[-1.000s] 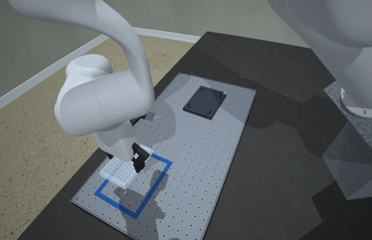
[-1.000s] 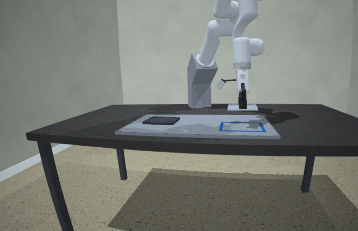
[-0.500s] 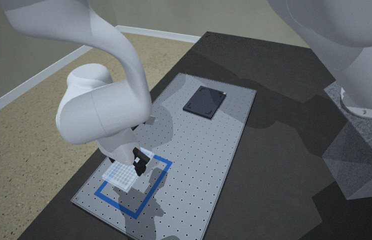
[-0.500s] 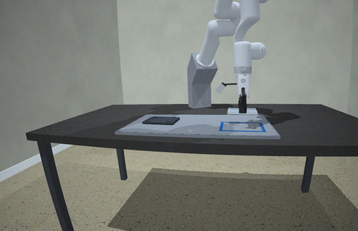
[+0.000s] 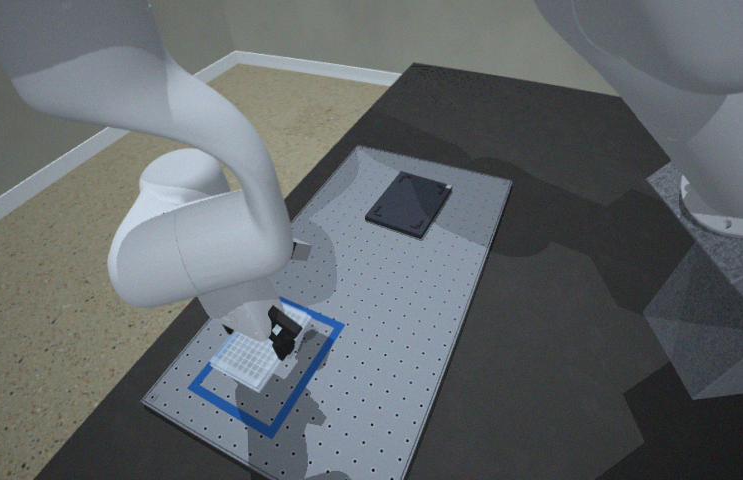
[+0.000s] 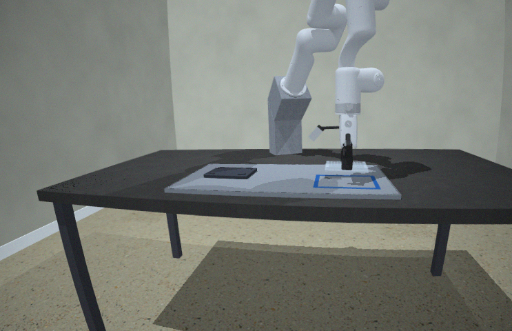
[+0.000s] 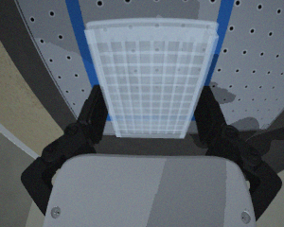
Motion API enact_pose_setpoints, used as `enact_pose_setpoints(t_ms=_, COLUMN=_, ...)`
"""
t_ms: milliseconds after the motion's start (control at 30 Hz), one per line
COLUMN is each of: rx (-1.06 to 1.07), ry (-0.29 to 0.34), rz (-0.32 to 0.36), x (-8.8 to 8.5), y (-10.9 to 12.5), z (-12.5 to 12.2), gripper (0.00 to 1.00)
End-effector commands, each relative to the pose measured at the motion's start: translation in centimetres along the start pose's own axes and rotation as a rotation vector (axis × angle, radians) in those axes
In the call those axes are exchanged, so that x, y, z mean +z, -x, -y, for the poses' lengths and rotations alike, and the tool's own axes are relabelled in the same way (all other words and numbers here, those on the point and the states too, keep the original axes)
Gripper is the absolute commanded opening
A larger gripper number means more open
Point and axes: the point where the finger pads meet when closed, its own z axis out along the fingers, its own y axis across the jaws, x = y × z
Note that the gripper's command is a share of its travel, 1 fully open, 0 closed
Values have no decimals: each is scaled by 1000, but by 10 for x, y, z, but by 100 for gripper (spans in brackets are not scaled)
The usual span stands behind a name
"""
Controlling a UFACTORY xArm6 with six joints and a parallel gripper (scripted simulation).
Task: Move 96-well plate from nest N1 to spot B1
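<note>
My gripper [image 5: 254, 341] [image 6: 346, 165] [image 7: 150, 96] is shut on the clear 96-well plate [image 5: 244, 359] [image 6: 360, 167] [image 7: 151, 80], with one finger at each long side. The plate looks level and right way up, held above the deck. The blue taped outline [image 5: 309, 370] [image 6: 346, 187] [image 7: 76, 19] lies below it. In the top view the plate overlaps the outline's left long side. In the wrist view the plate's long sides run roughly along the tape, and one tape end shows through its near part. The dark plate nest [image 5: 408, 203] [image 6: 229, 172] is empty.
The perforated deck [image 5: 377, 294] [image 6: 283, 172] carries the nest and the outline at opposite ends. It lies on the dark table [image 5: 553, 316] [image 6: 127, 175]. The arm's grey pedestal [image 5: 689, 316] [image 6: 285, 132] stands beyond the deck in the exterior view.
</note>
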Motion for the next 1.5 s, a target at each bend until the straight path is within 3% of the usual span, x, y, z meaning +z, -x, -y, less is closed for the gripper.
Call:
enact_pose_setpoints(t_ms=0, rx=0, ry=-21, rz=16, x=7, y=1, z=1, gripper=0)
enact_pose_setpoints(t_ms=400, rx=0, ry=-21, rz=16, x=27, y=1, z=2, gripper=0)
enact_pose_setpoints(t_ms=1467, rx=0, ry=-21, rz=16, x=29, y=1, z=2, gripper=0)
